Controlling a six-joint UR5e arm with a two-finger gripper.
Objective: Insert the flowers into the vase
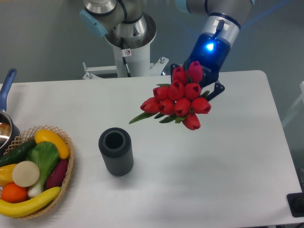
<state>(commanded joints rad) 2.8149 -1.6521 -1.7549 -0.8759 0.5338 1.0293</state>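
Note:
A bunch of red tulip flowers (179, 99) with green leaves hangs in the air above the white table, buds facing the camera. My gripper (202, 81) sits right behind the bunch and is shut on the flowers; its fingers are mostly hidden by the buds. The vase (116, 151), dark grey and ribbed, stands upright on the table to the lower left of the flowers, well apart from them, its round mouth open upward.
A wicker basket (66, 164) of fruit and vegetables sits at the table's left front. A pot with a blue handle (6, 88) pokes in at the left edge. The arm's base (127, 42) stands behind the table.

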